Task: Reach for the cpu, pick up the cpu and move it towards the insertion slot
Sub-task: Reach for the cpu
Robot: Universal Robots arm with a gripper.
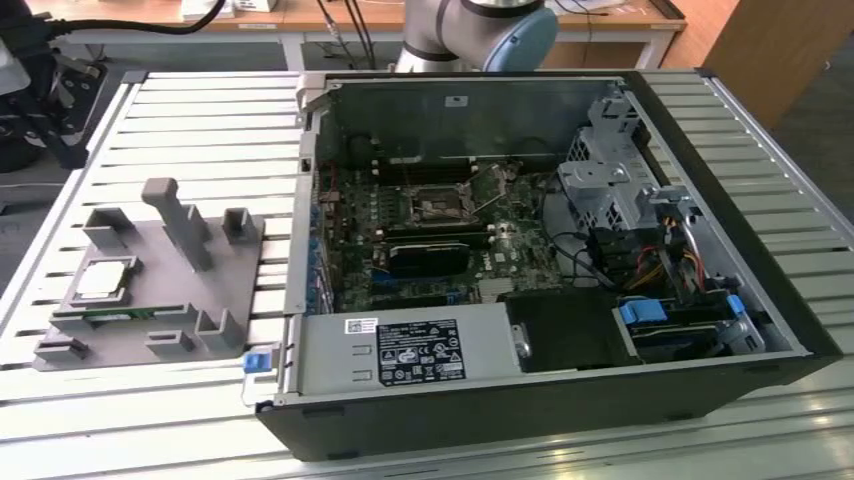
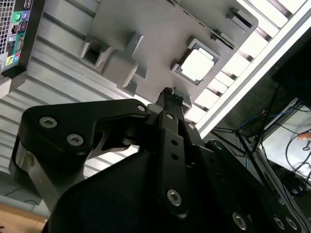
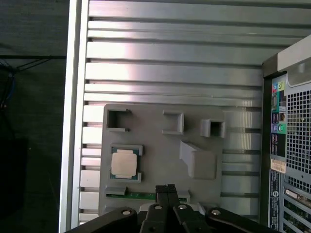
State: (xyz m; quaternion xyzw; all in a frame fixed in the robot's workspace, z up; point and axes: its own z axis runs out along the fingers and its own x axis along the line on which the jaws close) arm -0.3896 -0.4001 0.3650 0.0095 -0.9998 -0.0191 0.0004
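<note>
Black pincer closed, empty, near cpu

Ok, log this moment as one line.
phase: reach | cpu: seated in grey fixture | hand: shut, empty, apart from it | insertion slot: inside open case

We see a ribbed silver aluminium tabletop, a long wooden desk along the frame's top, and dark floor at right.

A slatted aluminium table carries two things directly on its slats. A grey moulded holder plate lies toward the exterior view's left. Just beside it, an open black computer case lies on its side.
</note>
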